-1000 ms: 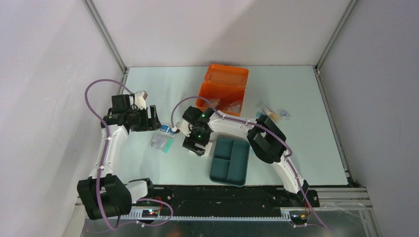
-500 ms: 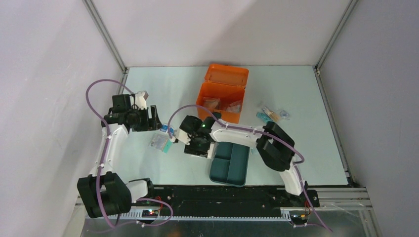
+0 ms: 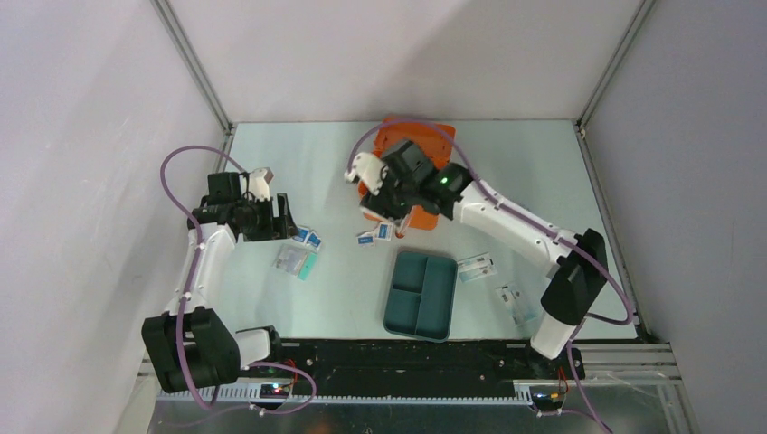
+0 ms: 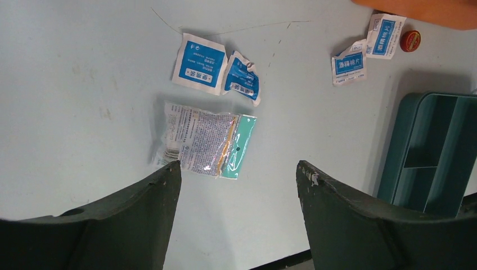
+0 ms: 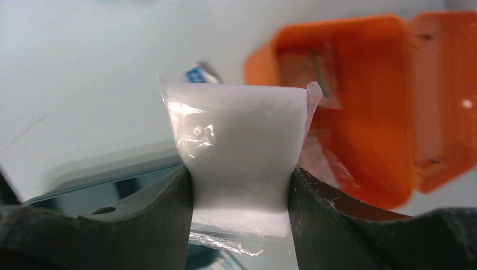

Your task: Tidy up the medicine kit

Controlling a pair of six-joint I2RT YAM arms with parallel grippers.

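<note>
Item: medicine kit, orange box with lid thrown back, standing at the far middle of the table. Your right gripper is the nearer hand by far; in the overhead view it hangs right over the box's near-left part. Its fingers are closed on a white plastic-wrapped packet, held between them off the table. From the wrist camera the open box lies ahead and to the right of the packet, long axis running away from the hand, lid beyond; the drop likely needs a short shift that way. Your left gripper stands spread and empty, well apart from the kit, over a clear printed packet and two blue-white sachets. Teal tray: near the table's front edge.
</note>
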